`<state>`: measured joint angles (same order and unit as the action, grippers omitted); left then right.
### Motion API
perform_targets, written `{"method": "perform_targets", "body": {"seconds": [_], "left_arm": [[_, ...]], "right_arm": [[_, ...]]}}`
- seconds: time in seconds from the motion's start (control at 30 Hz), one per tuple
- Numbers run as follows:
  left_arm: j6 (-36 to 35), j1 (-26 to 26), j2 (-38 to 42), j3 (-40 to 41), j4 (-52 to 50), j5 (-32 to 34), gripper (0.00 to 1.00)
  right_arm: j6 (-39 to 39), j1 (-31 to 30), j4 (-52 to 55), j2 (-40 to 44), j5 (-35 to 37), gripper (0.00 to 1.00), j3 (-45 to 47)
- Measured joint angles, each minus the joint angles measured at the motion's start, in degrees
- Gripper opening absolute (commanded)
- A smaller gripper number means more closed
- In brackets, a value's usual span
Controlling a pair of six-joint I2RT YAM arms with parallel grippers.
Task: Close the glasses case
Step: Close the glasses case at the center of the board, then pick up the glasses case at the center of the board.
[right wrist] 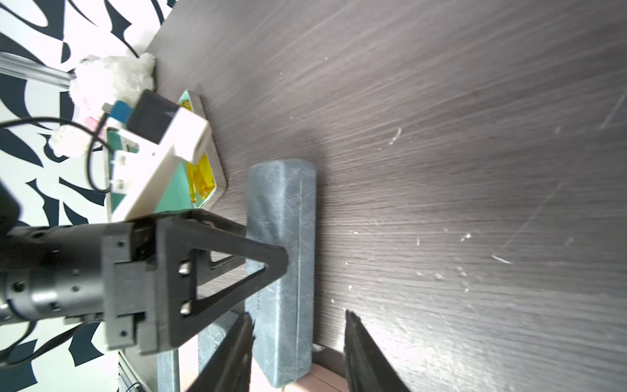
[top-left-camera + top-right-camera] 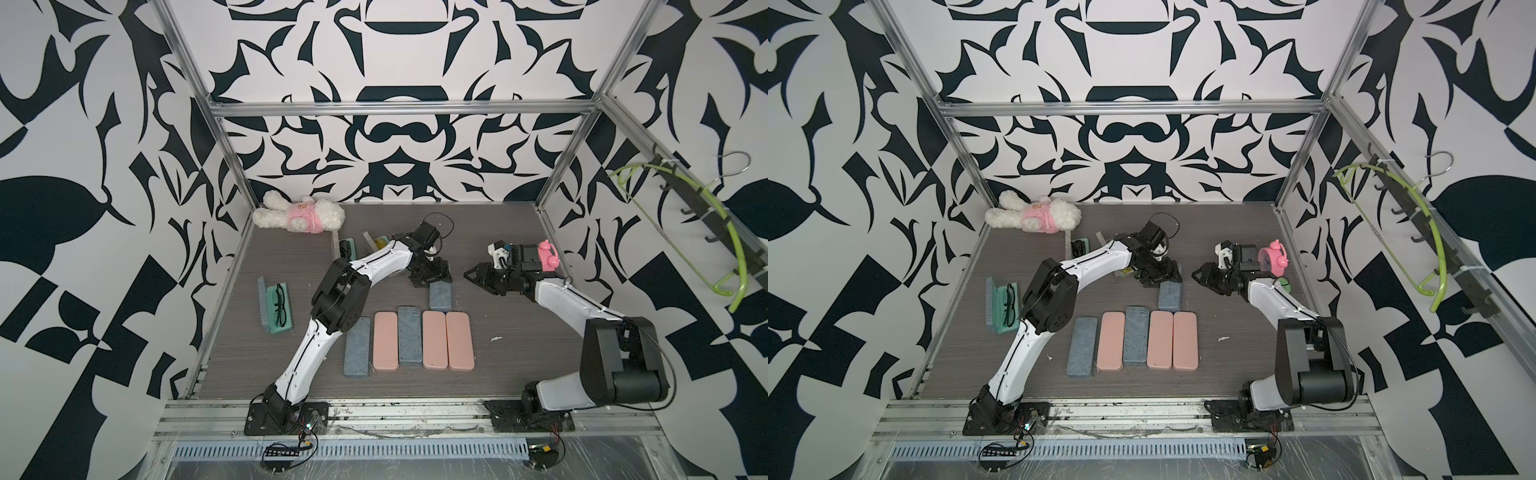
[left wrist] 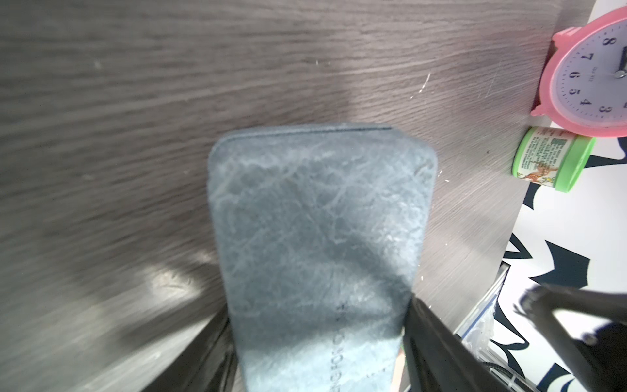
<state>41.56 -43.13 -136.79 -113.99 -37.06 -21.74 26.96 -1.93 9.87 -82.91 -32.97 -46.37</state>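
A blue-grey glasses case [image 2: 440, 294] lies on the table with its lid down; a thin seam runs along its side [image 1: 300, 244]. My left gripper [image 2: 428, 276] is at the case's far end, and in the left wrist view its fingers [image 3: 434, 339] press on both long sides of the case [image 3: 315, 220]. My right gripper [image 2: 471, 274] hovers just right of the case, open. In the right wrist view the case's near end sits between its spread fingertips [image 1: 353, 325], with a gap on one side.
A row of closed blue-grey and pink cases [image 2: 423, 340] lies just in front. An open teal case with black glasses [image 2: 277, 307] is at the left, with more open cases [image 2: 347, 248] and a plush toy [image 2: 299, 216] at the back. A pink clock [image 2: 548, 255] and a green jar [image 3: 553, 159] stand at the right.
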Motion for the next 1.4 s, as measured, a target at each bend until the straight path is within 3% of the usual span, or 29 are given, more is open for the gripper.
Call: {"method": "perform_targets", "body": {"seconds": [0.13, 0.3, 0.53, 0.77, 0.8, 0.93, 0.97, 1.0, 1.4], "left_arm": [[1.6, 0.0, 1.0, 2.5, 2.6, -0.2, 0.93], [4.3, 0.5, 2.8, 4.7, 5.2, 0.4, 1.0], [7.3, 1.7, 9.9, 11.5, 9.1, 2.3, 0.99], [7.8, 6.9, 29.8, 23.8, 13.2, 8.6, 0.99], [7.5, 7.8, 32.8, 25.1, 13.7, 9.5, 0.99], [5.2, 10.3, 42.3, 28.9, 13.7, 13.5, 0.99], [4.5, 10.4, 44.2, 29.7, 13.5, 14.4, 0.99], [3.8, 10.3, 46.0, 30.6, 13.3, 15.1, 1.0], [-1.0, 9.9, 60.1, 41.0, 7.6, 19.4, 1.0]], "right_arm": [[0.3, 0.0, 1.3, 0.1, 0.0, 0.57, 0.1], [1.6, 0.0, 1.6, 2.4, 0.0, 0.65, 1.3], [2.5, -2.0, 3.5, 4.9, 1.8, 0.67, 1.8], [3.3, -9.4, 6.6, 3.9, 7.5, 0.7, 1.4], [3.6, -10.6, 6.9, 3.3, 8.4, 0.77, 1.2], [4.4, -14.7, 8.4, 0.0, 11.9, 0.78, -0.8], [4.6, -15.7, 8.8, -0.9, 12.8, 0.83, -1.6], [5.1, -16.6, 9.2, -1.8, 13.8, 0.99, -2.4], [5.9, -26.2, 16.0, -10.8, 27.4, 1.0, -13.6]]}}
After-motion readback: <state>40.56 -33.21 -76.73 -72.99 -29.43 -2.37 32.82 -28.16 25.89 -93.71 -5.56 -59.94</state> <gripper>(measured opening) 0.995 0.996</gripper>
